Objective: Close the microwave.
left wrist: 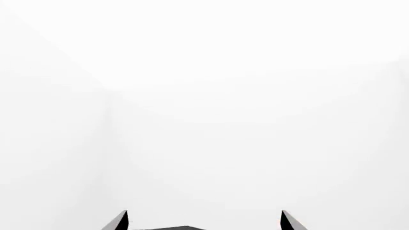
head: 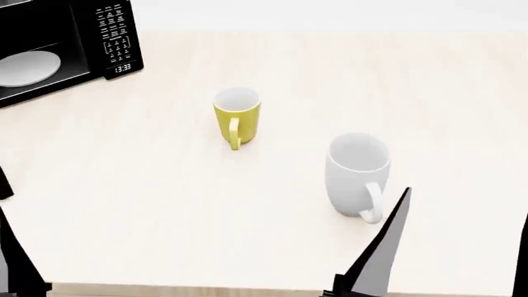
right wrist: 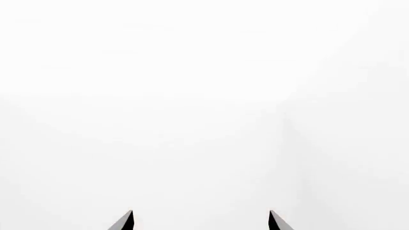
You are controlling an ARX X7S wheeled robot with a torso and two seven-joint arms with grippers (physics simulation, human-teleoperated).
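2 mugs are sitting on the pale table [head: 165,204], and both are standing on the keypad side of the microwave [head: 62,46], nearer the robot. The microwave is sitting at the far corner with its inside showing, so the door is looking open, though only a corner of the door itself is in sight.

The yellow mug [head: 237,116] is standing closest to the microwave. The white mug [head: 357,173] is farther from it.

The left gripper [left wrist: 203,221] and the right gripper [right wrist: 200,221] are both showing spread, released fingers holding nothing, pointing at blank white.

An arm reaching toward the microwave could be bumping the yellow mug and knocking it over.
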